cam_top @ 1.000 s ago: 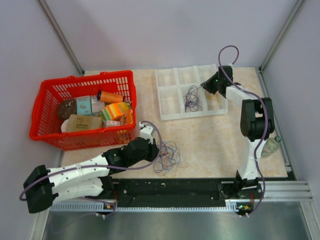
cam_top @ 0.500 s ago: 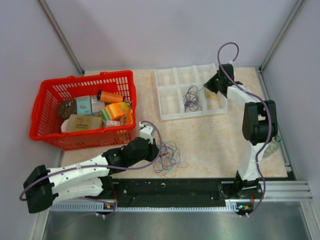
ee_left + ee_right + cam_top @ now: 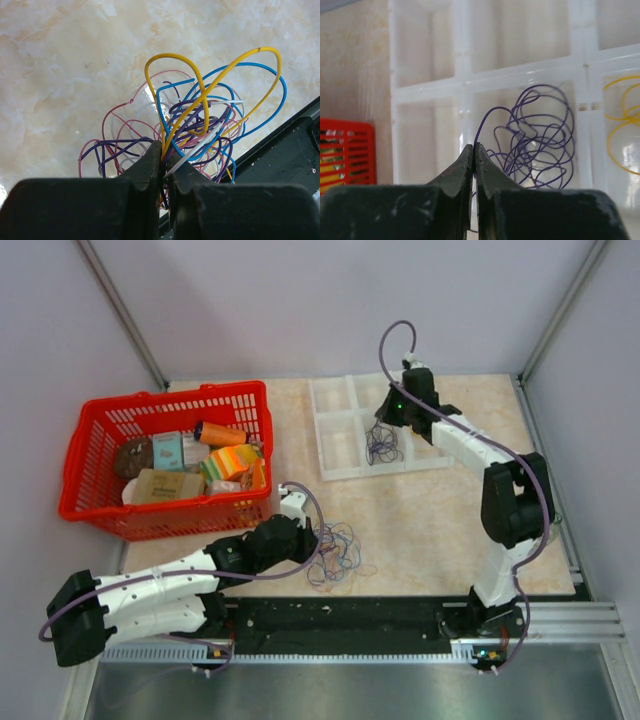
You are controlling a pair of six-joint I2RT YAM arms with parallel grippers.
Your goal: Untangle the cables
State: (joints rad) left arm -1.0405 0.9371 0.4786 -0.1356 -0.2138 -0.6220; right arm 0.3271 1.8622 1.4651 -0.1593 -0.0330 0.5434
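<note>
The tangle of cables [image 3: 340, 552] lies on the table near the front edge. In the left wrist view it is a bunch of yellow, blue, purple, pink and white loops [image 3: 200, 115]. My left gripper [image 3: 316, 540] [image 3: 164, 154] is shut on several strands at the tangle's near side. A separate bundle of purple cables [image 3: 383, 443] [image 3: 540, 135] lies in a front compartment of the white tray [image 3: 340, 475]. My right gripper [image 3: 385, 420] [image 3: 474, 146] hovers over that compartment with its jaws shut. One purple strand lines up with its tips; it is held between them and runs down to the bundle.
A yellow cable [image 3: 625, 130] lies in the tray compartment to the right of the purple one. A red basket [image 3: 100, 502] full of packages stands at the left. The black base rail [image 3: 340, 615] runs just in front of the tangle. A bottle [image 3: 540, 532] lies at the right edge.
The right gripper has closed and swung left, from the tray's right side to above the purple bundle. The left arm and the tangle have stayed put.
</note>
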